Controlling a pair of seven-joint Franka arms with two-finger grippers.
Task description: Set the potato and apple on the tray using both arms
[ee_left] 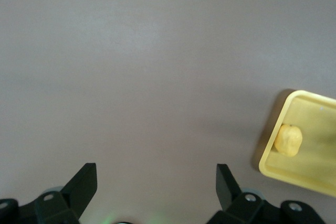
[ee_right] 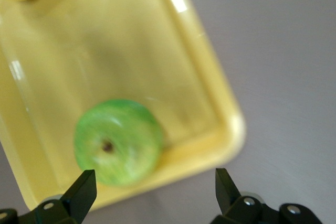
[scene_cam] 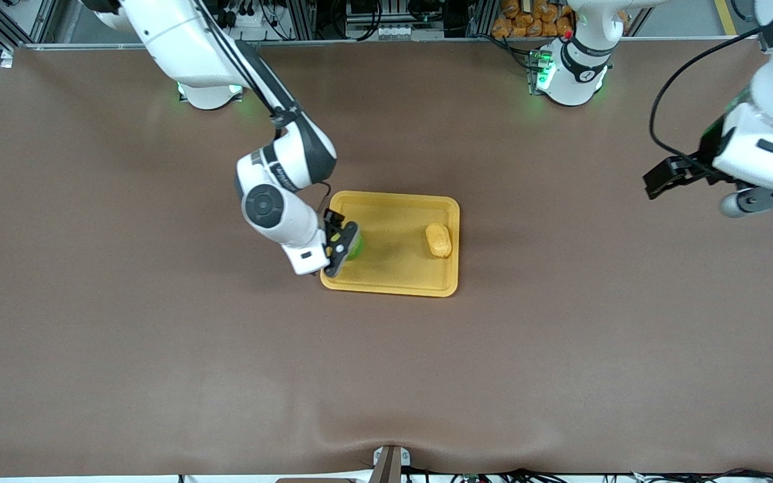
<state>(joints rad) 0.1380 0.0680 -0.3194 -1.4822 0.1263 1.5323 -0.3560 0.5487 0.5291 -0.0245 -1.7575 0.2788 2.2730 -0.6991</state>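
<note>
Front view: tray (scene_cam: 393, 285) mid-table. Potato (scene_cam: 438, 240) lies in it toward the left arm's end; apple (scene_cam: 355, 249) in it toward the right arm's end, under the right gripper (scene_cam: 343, 245). Left gripper (scene_cam: 668, 176) waits over bare table (scene_cam: 158, 349), well apart.

Left wrist view: fingers (ee_left: 81, 184) spread wide, holding nothing; potato and tray rim (ee_left: 270, 148) off to one side.

Right wrist view: fingers (ee_right: 84, 192) wide apart, apple (ee_right: 118, 141) resting free on tray (ee_right: 210, 77).
</note>
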